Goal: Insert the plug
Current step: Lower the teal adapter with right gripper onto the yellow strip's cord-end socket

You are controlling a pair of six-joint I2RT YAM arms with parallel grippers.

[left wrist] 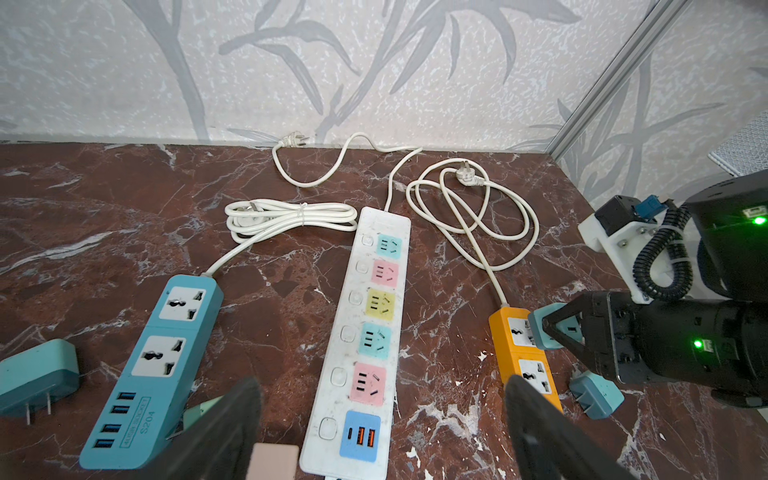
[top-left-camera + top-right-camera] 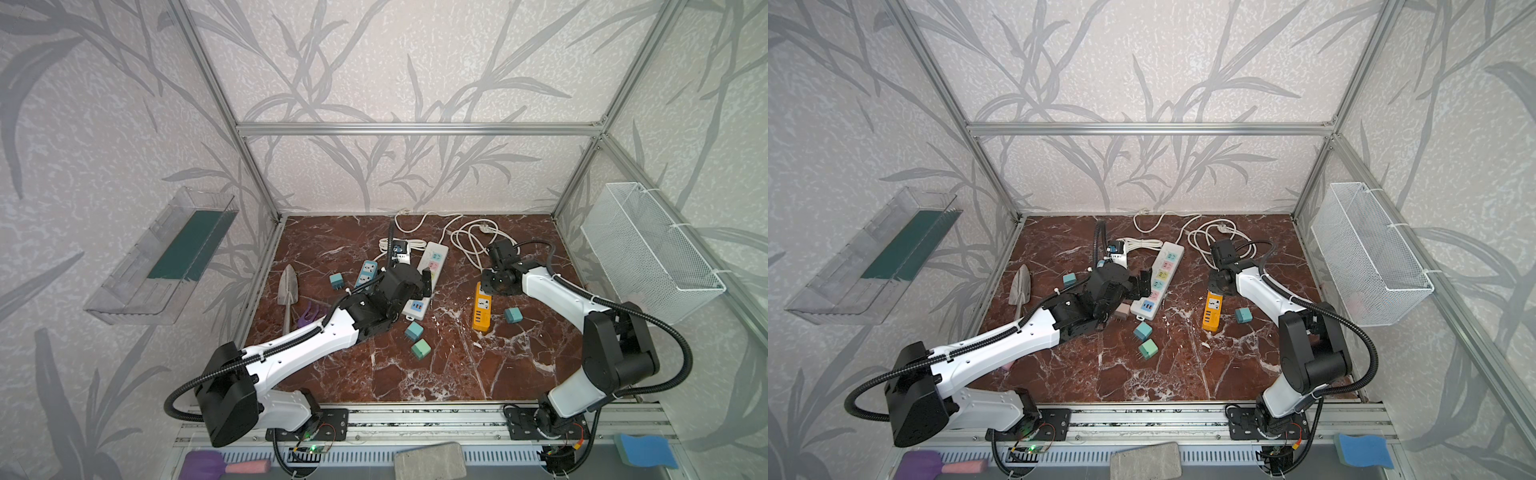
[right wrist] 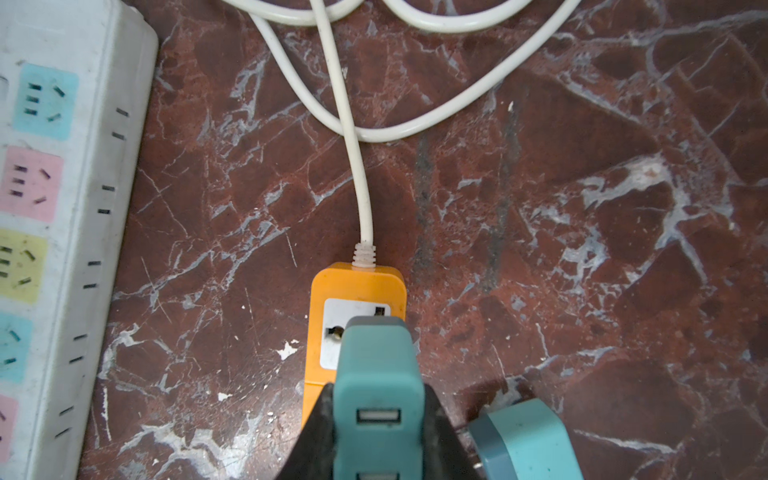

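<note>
Right jaws pinch the teal plug (image 3: 380, 365), its long axis in line with them, nose over the cord-end socket (image 3: 332, 332) of the orange strip (image 3: 357, 286); prongs hidden. Left jaws spread, empty, well apart from that strip.

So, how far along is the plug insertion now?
Done: the right gripper grips a teal plug. In hand: it holds the plug at the socket nearest the cord on the orange power strip; prongs are hidden, so seating is unclear. Left: press fully in, release. The left gripper is open and empty.
</note>
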